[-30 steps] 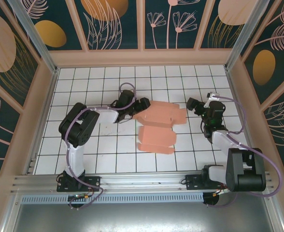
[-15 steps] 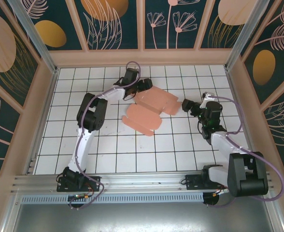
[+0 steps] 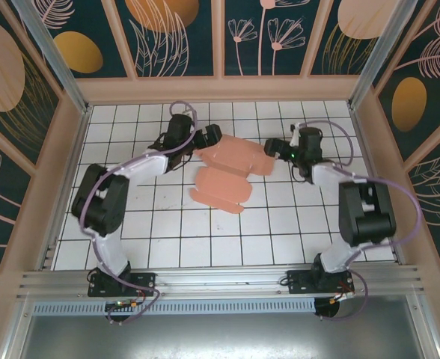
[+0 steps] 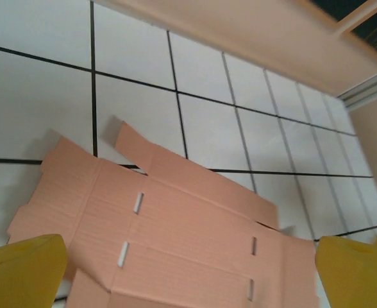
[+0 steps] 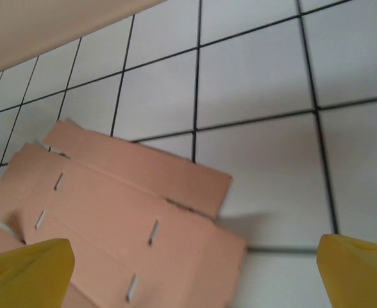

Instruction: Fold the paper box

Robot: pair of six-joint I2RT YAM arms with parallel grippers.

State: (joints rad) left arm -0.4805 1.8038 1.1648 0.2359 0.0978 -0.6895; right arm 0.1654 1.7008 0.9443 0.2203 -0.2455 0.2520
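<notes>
Your paper box (image 3: 227, 178) lies as an opened-out salmon blank on the white tiled bench (image 3: 130, 224), toward the far middle. Slots and flaps show in both wrist views. Left gripper (image 3: 209, 137) is at the blank's far-left edge, fingers spread wide, nothing clamped. Right gripper (image 3: 274, 148) is just beside the far-right corner, likewise spread, holding nothing. You can't tell whether either touches the card.

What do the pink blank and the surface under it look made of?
The paper box looks like thin matte card: fine ribbed lines, clean die-cut slots, a flap edge raised and casting a shadow. The table looks like smooth white tile or a printed panel with dark grid lines; which, I cannot tell.
</notes>
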